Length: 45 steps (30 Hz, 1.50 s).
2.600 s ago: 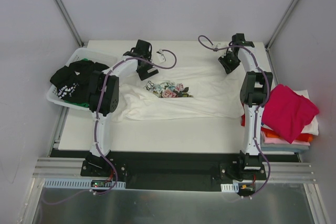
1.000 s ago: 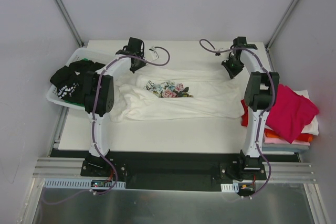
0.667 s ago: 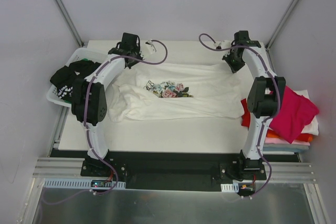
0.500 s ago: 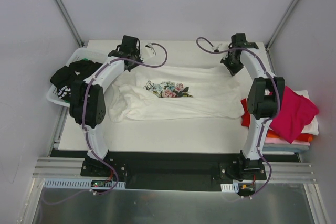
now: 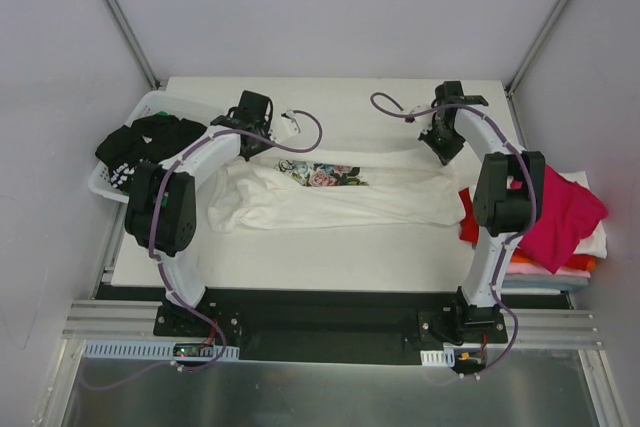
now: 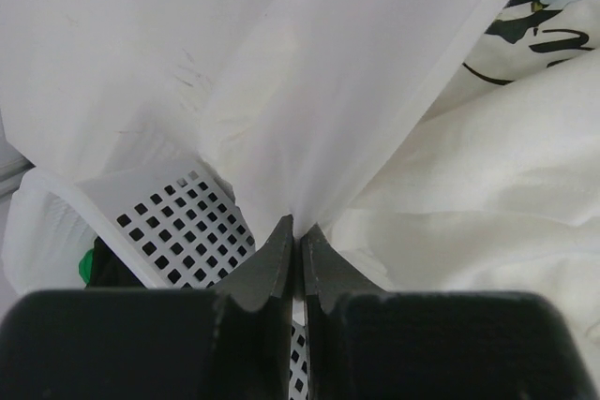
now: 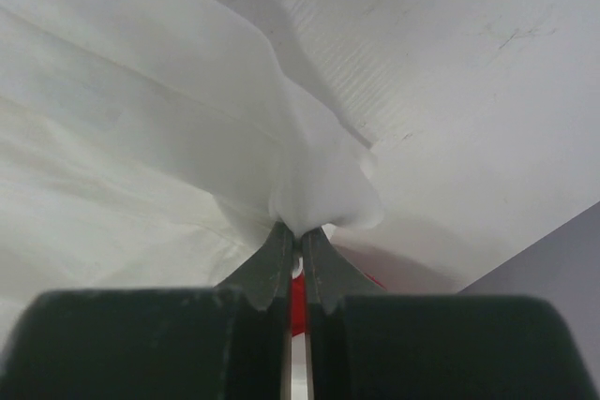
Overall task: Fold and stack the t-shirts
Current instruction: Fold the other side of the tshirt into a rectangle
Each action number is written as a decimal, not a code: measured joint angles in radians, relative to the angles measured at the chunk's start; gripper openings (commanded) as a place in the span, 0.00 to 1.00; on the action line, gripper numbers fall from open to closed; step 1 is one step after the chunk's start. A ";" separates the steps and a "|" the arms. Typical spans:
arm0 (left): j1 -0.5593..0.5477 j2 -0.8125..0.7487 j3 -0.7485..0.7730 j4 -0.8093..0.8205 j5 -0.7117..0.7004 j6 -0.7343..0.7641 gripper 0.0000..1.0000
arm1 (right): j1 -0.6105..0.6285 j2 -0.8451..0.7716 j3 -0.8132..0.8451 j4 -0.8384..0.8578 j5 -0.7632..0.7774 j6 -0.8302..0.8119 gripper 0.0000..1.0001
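The white t-shirt (image 5: 330, 199) with the floral print (image 5: 322, 177) lies spread across the table, its far edge lifted and drawn over the top of the print. My left gripper (image 5: 247, 144) is shut on that edge at the left; in the left wrist view the left gripper (image 6: 296, 229) pinches a fold of white cloth (image 6: 328, 119). At the right end my right gripper (image 5: 443, 145) is shut on the same edge, and in the right wrist view the right gripper (image 7: 300, 233) grips a bunched tip (image 7: 323, 185). Folded t-shirts (image 5: 555, 212), magenta on top, are stacked at the right.
A white plastic basket (image 5: 152, 105) stands at the table's left with a black printed tee (image 5: 140, 147) in it; its perforated wall (image 6: 178, 222) shows just left of my left fingers. Red cloth (image 7: 298, 302) shows under my right fingers. Bare table (image 5: 330, 247) lies nearer.
Both grippers swung toward the far side, then came back toward the near side with the shirt's far edge. That edge now covers the upper part of the floral print.
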 measured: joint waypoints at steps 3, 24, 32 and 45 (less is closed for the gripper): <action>-0.001 -0.011 -0.014 0.002 -0.013 0.000 0.05 | 0.001 -0.014 -0.028 0.000 0.008 0.000 0.00; -0.040 -0.026 -0.100 0.007 -0.073 0.001 0.06 | 0.014 -0.039 -0.100 -0.016 0.051 0.009 0.01; -0.042 -0.122 -0.179 0.007 -0.091 -0.009 0.17 | 0.078 -0.158 -0.174 -0.040 0.062 0.048 0.09; -0.055 -0.164 -0.206 0.006 -0.094 -0.038 0.60 | 0.140 -0.214 -0.291 -0.050 0.140 0.097 0.59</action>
